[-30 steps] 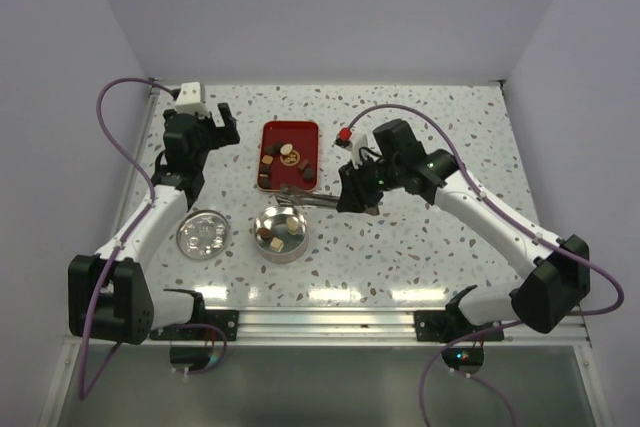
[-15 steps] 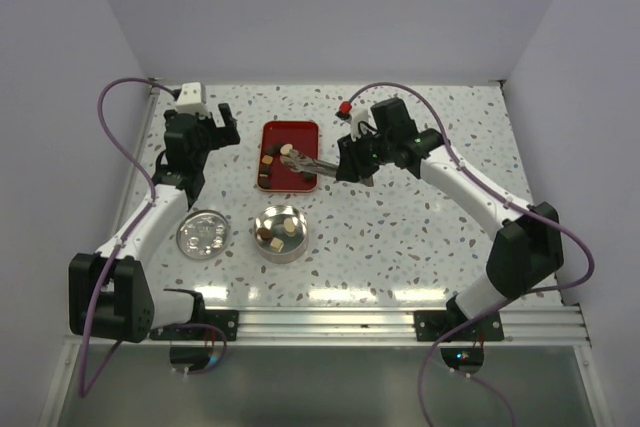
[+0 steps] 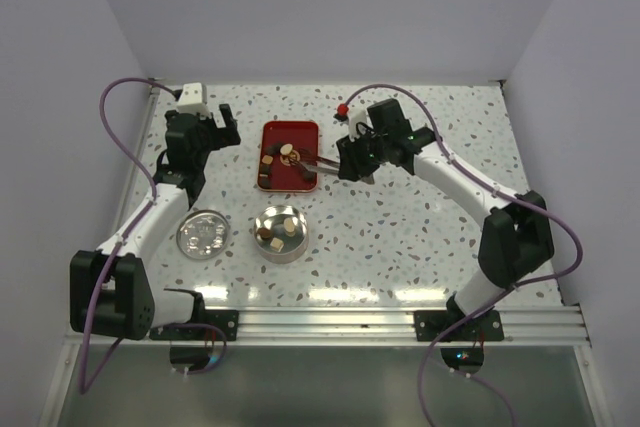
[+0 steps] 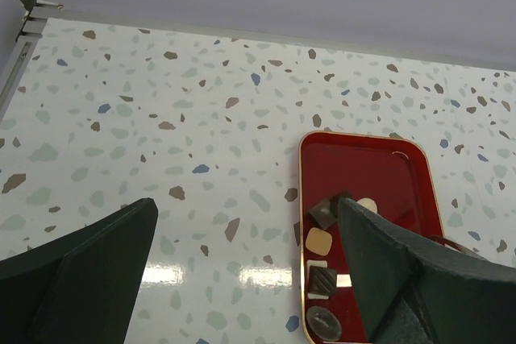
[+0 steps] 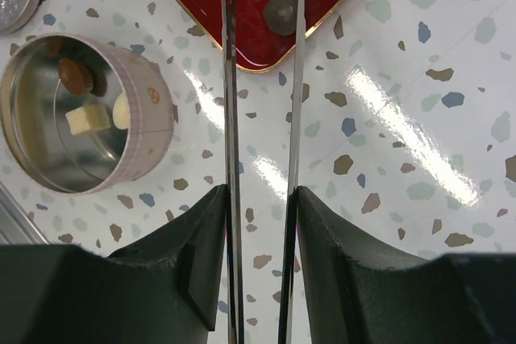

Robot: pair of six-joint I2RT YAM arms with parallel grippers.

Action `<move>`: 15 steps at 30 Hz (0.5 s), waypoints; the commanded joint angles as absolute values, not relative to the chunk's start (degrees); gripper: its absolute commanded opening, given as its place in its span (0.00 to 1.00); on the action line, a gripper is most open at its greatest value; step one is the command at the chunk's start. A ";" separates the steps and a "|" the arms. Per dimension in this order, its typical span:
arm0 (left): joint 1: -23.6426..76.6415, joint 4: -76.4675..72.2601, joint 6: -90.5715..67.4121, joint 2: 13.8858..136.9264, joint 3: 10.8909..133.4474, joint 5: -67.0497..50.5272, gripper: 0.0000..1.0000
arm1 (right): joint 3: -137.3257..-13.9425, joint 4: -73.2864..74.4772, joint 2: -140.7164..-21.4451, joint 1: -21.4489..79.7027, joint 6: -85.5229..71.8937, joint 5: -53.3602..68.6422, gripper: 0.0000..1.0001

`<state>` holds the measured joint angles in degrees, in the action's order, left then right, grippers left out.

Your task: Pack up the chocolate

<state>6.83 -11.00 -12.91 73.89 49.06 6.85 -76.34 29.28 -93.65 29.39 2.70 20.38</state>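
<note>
Several pieces of chocolate point(image 3: 267, 159) are left on the red tray point(image 3: 295, 132), straight ahead of the right claw point(image 5: 260, 199) along the line of the tweezers point(image 5: 228, 118) clenched in it. A few more are seen in the tin point(image 5: 149, 118). The blade tips are cut off in the wrist view; only overhead are they shown among the pieces. The left claw point(image 4: 246, 207) is spread wide, farther off.

On the speckled worktop point(image 3: 400, 237) we see a red tray point(image 3: 290, 133) with tweezers point(image 5: 228, 118) reaching over it, a round tin point(image 3: 283, 252) and a silver lid point(image 3: 202, 235).
</note>
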 commanded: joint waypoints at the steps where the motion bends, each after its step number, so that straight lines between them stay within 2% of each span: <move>1: 7.03 -11.16 -12.83 74.00 51.15 7.29 1.00 | -78.57 27.25 -94.83 28.74 4.92 19.25 0.42; 15: 7.03 -11.16 -12.75 74.27 51.24 7.38 1.00 | -79.01 27.51 -97.82 28.39 5.89 19.25 0.43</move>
<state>6.83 -11.00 -12.91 74.04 49.06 6.85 -76.53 29.08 -97.58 28.53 4.56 20.01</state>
